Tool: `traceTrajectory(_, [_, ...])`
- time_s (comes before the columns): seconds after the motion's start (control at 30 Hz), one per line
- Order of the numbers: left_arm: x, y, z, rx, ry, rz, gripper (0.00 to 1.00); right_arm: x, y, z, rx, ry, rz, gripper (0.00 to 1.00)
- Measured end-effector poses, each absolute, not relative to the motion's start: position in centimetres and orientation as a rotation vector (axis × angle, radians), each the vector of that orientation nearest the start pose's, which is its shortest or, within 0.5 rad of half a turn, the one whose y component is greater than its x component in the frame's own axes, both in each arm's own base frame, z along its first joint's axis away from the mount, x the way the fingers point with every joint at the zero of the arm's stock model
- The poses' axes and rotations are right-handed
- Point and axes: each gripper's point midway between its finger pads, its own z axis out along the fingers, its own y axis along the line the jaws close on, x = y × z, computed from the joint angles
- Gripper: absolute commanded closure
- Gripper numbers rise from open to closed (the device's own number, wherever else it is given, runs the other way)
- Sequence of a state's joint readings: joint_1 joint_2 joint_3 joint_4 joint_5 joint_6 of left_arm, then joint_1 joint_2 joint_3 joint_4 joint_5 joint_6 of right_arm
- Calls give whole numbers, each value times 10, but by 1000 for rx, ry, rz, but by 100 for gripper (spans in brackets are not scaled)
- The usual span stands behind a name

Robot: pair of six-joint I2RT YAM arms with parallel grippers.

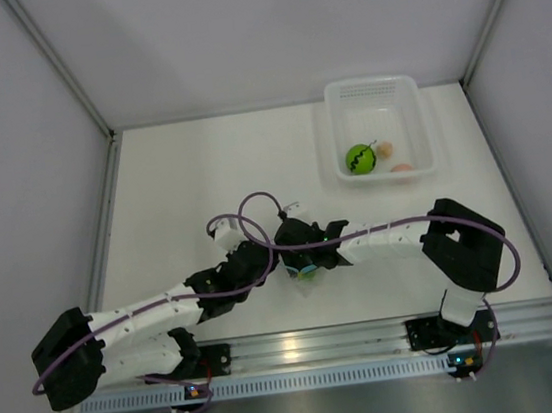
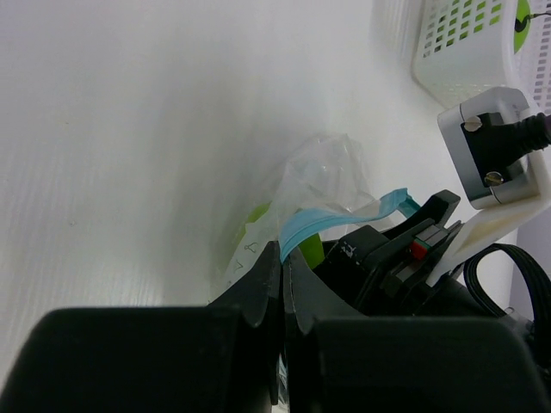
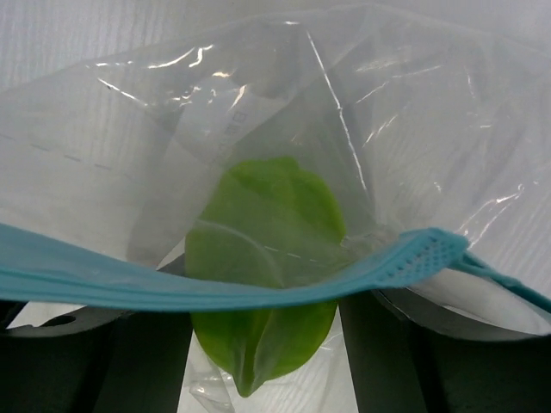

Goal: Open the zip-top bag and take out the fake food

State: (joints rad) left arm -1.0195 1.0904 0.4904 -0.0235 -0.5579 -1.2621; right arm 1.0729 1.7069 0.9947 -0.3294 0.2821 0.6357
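The zip-top bag (image 3: 413,146) is clear and crinkly, and its light blue zip strip (image 3: 215,291) runs across the right wrist view. A lime-green oval of fake food (image 3: 267,232) sits in the bag's mouth. My right gripper (image 3: 265,344) has a finger on each side of the oval and is closing on it. My left gripper (image 2: 282,258) is shut on the blue zip strip (image 2: 310,222) and holds that edge of the bag (image 2: 327,176) up. In the top view both grippers meet over the bag (image 1: 305,269). A green ball with a zigzag line (image 1: 360,159) and peach bits (image 1: 401,166) lie in the basket.
The white translucent basket (image 1: 418,129) stands at the back right of the table; its slotted wall also shows in the left wrist view (image 2: 456,43). The right arm's black wrist (image 2: 387,254) is close beside my left fingers. White walls enclose the table on three sides.
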Motion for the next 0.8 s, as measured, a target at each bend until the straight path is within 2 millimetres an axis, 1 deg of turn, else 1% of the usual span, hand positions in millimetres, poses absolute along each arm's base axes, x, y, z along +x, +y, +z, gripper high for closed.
traceTrajectory(0.1, [220,-245,104,-574,2110,-744,100,204,321,24,-467,2531,277,49])
traceTrajectory(0.13, [220,-245,105,-574,2109,-744,100,204,321,24,-465,2530,277,58])
traceTrajectory(0.17, [220,-245,104,-575,2108,-743,100,204,320,25,-465,2528,274,62])
traceTrajectory(0.27, [220,-245,105,-575,2108,-745,100,205,320,25,-463,2526,270,68])
traceTrajectory(0.47, [219,-248,106,-572,2111,-762,100,205,315,27,-461,2516,239,69])
traceTrajectory(0.7, [218,-253,109,-570,2108,-796,100,201,308,39,-480,2496,175,70])
traceTrajectory(0.8, [217,-255,109,-562,2108,-792,100,203,309,46,-482,2482,155,74])
